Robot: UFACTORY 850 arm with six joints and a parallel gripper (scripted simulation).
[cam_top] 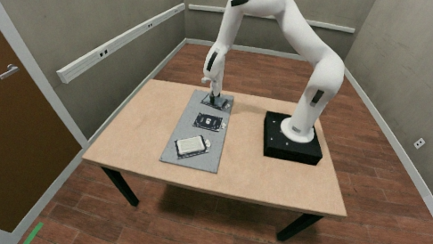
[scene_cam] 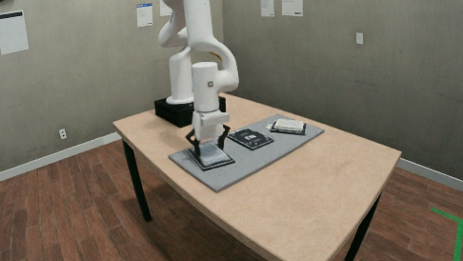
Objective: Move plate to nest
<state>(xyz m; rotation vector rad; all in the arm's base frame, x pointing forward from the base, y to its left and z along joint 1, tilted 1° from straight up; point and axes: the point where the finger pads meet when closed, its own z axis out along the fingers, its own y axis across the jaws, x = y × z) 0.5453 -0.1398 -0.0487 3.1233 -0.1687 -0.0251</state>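
A grey deck mat [cam_top: 196, 162] [scene_cam: 248, 167] on the table carries three nests in a row. My gripper [cam_top: 216, 99] [scene_cam: 208, 149] stands upright over the end nest nearest the robot base. Its fingers are shut on the two sides of a grey plate [cam_top: 222, 101] [scene_cam: 212, 153], which still sits flat in that nest. The middle nest [cam_top: 208, 121] [scene_cam: 250, 137] is black and holds no plate. A white plate [cam_top: 190, 145] [scene_cam: 289, 125] sits in the nest at the other end. The plate labels and nest signs are too small to read.
The robot's black base [cam_top: 291, 140] [scene_cam: 176, 111] stands on the table beside the mat. Small white signs [cam_top: 224, 126] lie on the mat next to the nests. The wooden table [cam_top: 134, 129] [scene_cam: 310, 190] stands in a room with walls and a door.
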